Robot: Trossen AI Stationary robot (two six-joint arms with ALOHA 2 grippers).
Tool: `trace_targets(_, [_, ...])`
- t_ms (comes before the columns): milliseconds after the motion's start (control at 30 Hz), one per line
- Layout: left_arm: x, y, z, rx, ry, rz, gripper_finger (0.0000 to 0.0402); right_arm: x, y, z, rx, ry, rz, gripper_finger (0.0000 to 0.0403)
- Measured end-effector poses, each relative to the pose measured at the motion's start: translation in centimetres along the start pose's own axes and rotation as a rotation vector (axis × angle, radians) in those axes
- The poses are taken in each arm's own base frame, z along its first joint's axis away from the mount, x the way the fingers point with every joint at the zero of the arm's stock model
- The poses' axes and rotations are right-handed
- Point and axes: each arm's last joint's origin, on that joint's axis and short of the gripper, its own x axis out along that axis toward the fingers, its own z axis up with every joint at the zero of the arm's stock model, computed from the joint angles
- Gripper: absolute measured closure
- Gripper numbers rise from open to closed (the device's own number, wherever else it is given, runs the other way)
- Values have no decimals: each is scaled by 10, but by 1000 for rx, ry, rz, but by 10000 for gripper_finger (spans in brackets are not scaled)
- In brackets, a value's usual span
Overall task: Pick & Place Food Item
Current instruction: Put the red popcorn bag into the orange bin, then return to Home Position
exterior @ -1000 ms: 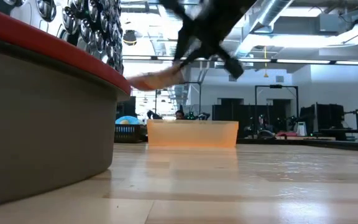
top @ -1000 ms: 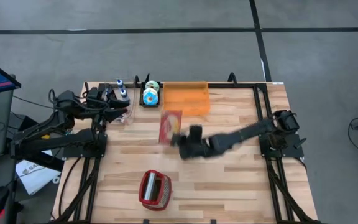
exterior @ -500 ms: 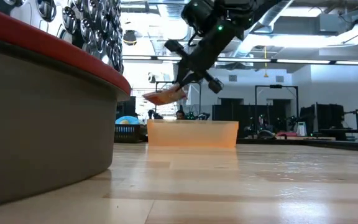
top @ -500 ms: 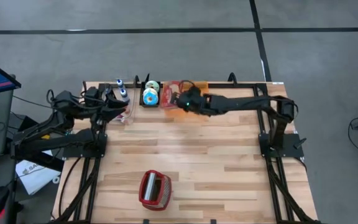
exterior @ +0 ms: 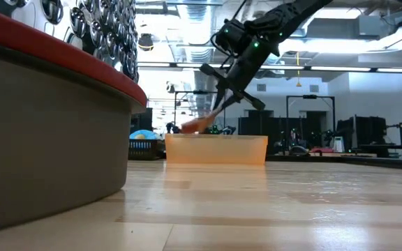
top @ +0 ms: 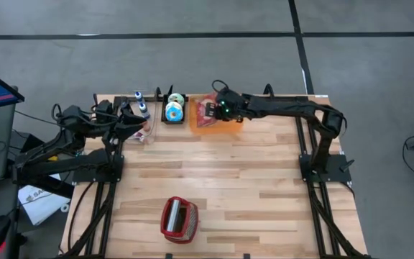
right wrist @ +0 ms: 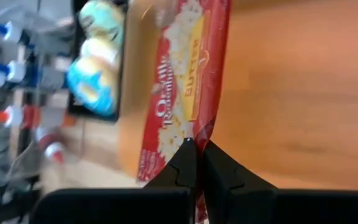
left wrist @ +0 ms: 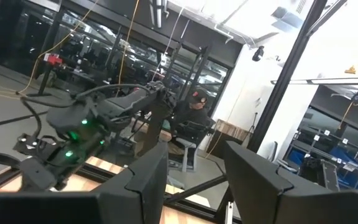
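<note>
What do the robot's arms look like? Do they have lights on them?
Both arms are dark, nearly black, built from jointed segments on black frames. The right gripper has two slim dark fingers and a small green light glowing just behind it on the wrist. The left gripper has two broad, flat dark fingers, and loose black cables loop around that arm.

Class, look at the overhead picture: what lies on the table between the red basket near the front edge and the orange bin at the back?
Nothing: in the high view only bare table separates the red basket from the orange bin.
</note>
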Motion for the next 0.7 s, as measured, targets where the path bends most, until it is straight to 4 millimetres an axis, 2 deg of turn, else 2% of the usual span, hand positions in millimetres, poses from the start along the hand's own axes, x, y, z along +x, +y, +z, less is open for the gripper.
trace_targets(433, [0,0,0,-19,0,0,247,3,-7,6,-72,-50,-64,396])
trace_targets(533, [0,0,0,-25,5,-9,247,3,-6,7,-76,-86,-71,369])
trace_targets(700, [0,0,0,-25,6,-10,247,3,-5,7,-102,-128,-83,298])
